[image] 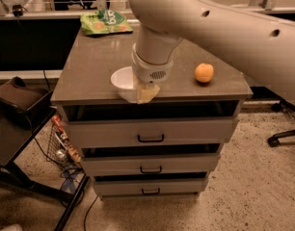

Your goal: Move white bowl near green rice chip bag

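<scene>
The white bowl point(122, 80) looks glossy and stiff. It should be light to carry, but slippery, and it may break if it drops. I judge the rim is the best place to take hold, with one jaw inside and one outside. The bowl sits at the near edge of the worktop point(94, 57), left of centre, well apart from the green rice chip bag point(105, 22) at the far left corner. The gripper point(146, 93) is down at the right rim of the bowl. The jaws are closed on the rim.
</scene>
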Action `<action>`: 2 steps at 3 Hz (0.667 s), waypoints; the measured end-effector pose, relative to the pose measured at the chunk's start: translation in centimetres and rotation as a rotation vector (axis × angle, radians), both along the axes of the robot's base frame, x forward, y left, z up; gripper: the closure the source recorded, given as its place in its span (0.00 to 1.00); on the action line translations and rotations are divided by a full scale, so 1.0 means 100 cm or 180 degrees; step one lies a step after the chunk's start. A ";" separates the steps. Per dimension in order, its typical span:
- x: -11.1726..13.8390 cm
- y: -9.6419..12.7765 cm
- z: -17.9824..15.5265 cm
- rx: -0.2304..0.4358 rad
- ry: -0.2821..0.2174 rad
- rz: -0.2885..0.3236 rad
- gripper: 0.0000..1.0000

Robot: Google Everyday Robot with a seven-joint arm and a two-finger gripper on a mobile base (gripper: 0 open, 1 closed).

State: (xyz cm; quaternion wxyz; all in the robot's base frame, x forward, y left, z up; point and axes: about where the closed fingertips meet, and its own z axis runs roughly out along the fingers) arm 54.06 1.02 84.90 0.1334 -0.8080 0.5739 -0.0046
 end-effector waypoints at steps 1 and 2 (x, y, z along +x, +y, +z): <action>0.023 -0.028 0.043 -0.0126 -0.0301 -0.0129 1.00; 0.067 -0.062 0.080 -0.0316 -0.0519 -0.0328 1.00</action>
